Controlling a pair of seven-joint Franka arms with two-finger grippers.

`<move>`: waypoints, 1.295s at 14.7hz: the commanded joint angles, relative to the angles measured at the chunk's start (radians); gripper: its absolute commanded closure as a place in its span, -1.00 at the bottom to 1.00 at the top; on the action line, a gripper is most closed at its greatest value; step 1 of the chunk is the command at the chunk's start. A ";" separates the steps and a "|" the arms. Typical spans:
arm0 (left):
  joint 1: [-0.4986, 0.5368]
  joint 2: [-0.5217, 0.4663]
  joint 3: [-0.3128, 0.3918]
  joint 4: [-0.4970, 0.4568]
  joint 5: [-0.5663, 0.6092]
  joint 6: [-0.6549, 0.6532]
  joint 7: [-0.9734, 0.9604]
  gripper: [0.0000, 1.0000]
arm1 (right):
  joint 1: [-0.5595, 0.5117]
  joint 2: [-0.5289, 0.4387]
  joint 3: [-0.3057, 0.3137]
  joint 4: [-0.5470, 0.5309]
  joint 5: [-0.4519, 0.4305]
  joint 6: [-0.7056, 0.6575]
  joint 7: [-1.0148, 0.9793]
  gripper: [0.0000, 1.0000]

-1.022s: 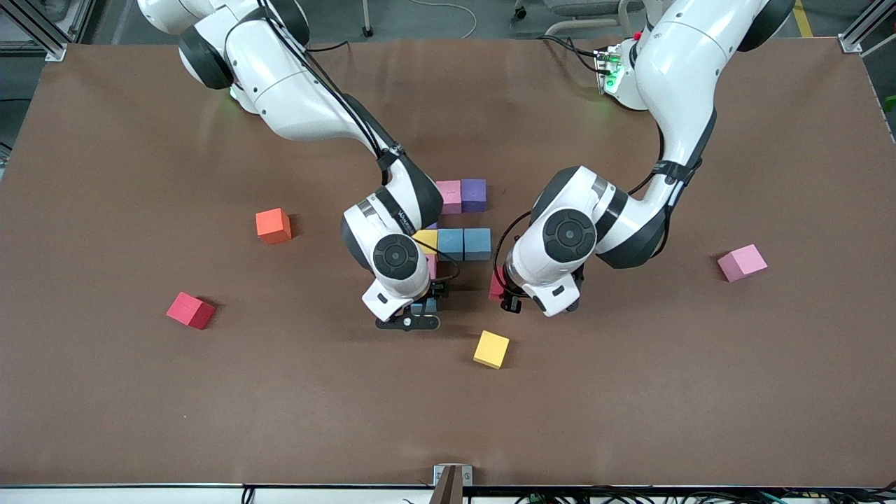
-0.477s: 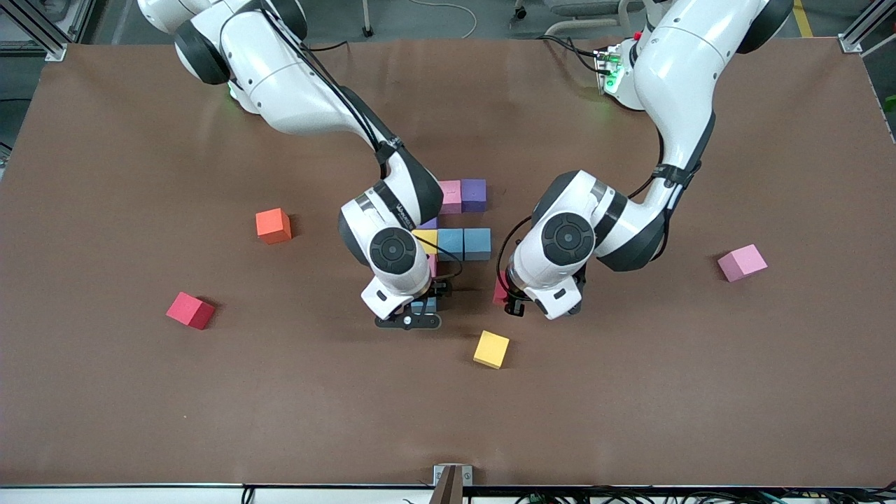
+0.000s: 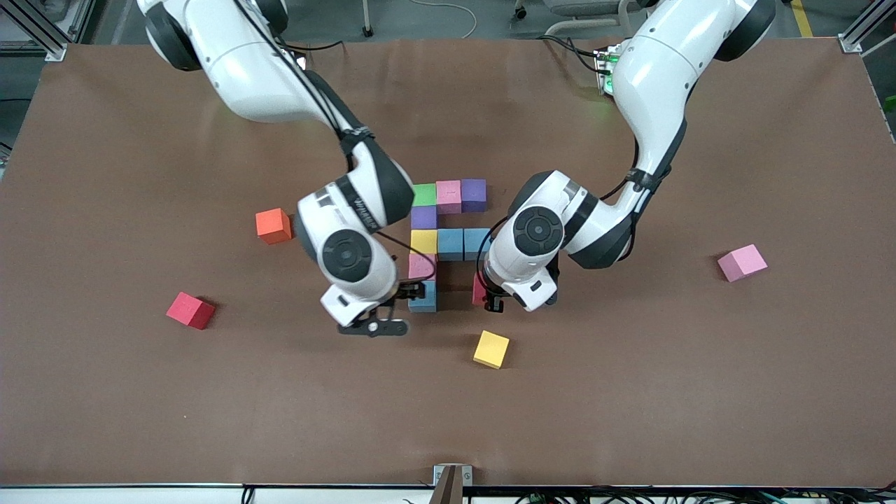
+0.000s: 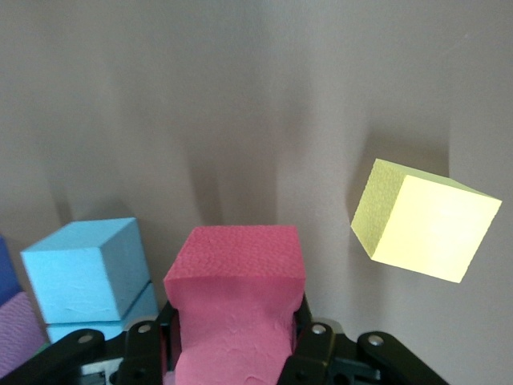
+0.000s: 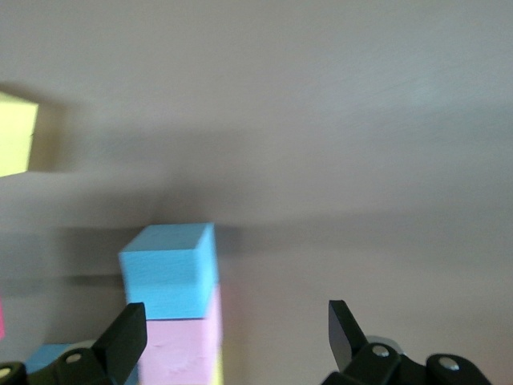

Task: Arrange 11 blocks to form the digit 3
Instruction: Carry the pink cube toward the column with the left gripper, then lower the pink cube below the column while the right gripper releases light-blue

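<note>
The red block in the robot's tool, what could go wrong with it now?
The left tool holds the red block close beside the figure's blue block. Coming down, it might bump that block and push the finished rows crooked. The right tool, open, sits right by the same blue block, so the two arms are crowded and could knock each other. If set askew, the red block may leave a gap.

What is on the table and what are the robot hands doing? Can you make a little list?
figure so far: nine touching cubes, green cube at the top corner, blue cube nearest the front camera
left gripper: shut on red cube, beside the figure
right gripper: open, holding nothing, by the blue cube
loose cubes: yellow cube, pink cube, second red cube, orange cube
</note>
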State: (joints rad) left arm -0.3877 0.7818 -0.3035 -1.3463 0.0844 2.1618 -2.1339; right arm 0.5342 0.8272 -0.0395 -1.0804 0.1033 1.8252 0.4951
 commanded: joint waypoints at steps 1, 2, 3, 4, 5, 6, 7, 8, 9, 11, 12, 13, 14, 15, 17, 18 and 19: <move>-0.034 0.040 0.038 0.038 0.015 0.035 -0.035 0.31 | -0.068 -0.091 0.012 -0.071 -0.004 -0.053 -0.090 -1.00; -0.058 0.056 0.059 0.058 0.015 0.035 -0.037 0.32 | -0.085 -0.127 0.012 -0.117 -0.022 -0.046 -0.116 -1.00; -0.086 0.063 0.084 0.065 0.012 0.035 -0.043 0.32 | -0.103 -0.164 0.012 -0.159 -0.045 -0.043 -0.136 -1.00; -0.115 0.077 0.104 0.073 0.012 0.035 -0.060 0.32 | -0.121 -0.201 0.012 -0.203 -0.071 -0.041 -0.162 -1.00; -0.131 0.083 0.116 0.079 0.012 0.036 -0.075 0.33 | -0.143 -0.233 0.013 -0.246 -0.086 -0.035 -0.186 -1.00; -0.135 0.086 0.116 0.081 0.012 0.036 -0.089 0.33 | -0.166 -0.268 0.013 -0.289 -0.089 -0.015 -0.210 -1.00; -0.135 0.086 0.116 0.079 0.009 0.036 -0.104 0.33 | -0.190 -0.308 0.013 -0.343 -0.089 0.008 -0.249 -1.00; -0.138 0.086 0.116 0.081 0.008 0.038 -0.136 0.33 | -0.216 -0.344 0.012 -0.386 -0.091 0.025 -0.292 -1.00; -0.143 0.086 0.116 0.081 0.008 0.047 -0.170 0.33 | -0.250 -0.379 0.013 -0.424 -0.093 0.029 -0.343 -1.00; -0.149 0.096 0.116 0.081 0.008 0.064 -0.188 0.33 | -0.304 -0.436 0.012 -0.475 -0.093 0.028 -0.410 -1.00; -0.149 0.099 0.116 0.081 0.006 0.079 -0.208 0.33 | -0.321 -0.472 0.012 -0.508 -0.094 0.029 -0.423 -1.00; -0.149 0.102 0.116 0.079 0.006 0.094 -0.225 0.33 | -0.347 -0.500 0.012 -0.527 -0.094 0.029 -0.438 -1.00; -0.151 0.106 0.116 0.079 0.006 0.098 -0.227 0.33 | -0.370 -0.520 0.012 -0.538 -0.094 0.023 -0.464 -1.00; -0.161 0.109 0.116 0.079 0.006 0.098 -0.227 0.33 | -0.393 -0.542 0.012 -0.549 -0.094 0.019 -0.504 -1.00; -0.172 0.119 0.116 0.079 0.006 0.098 -0.227 0.33 | -0.437 -0.585 0.012 -0.582 -0.094 0.014 -0.559 -1.00; -0.174 0.122 0.116 0.081 0.006 0.099 -0.225 0.33 | -0.457 -0.594 0.012 -0.578 -0.094 -0.012 -0.576 -1.00; -0.175 0.125 0.116 0.081 0.006 0.107 -0.225 0.33 | -0.480 -0.602 0.012 -0.570 -0.096 -0.036 -0.581 -1.00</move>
State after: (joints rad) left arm -0.5461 0.8896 -0.1983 -1.2904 0.0844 2.2569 -2.3410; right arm 0.1045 0.2843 -0.0489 -1.5992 0.0185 1.8066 -0.0569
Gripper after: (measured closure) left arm 0.467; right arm 0.000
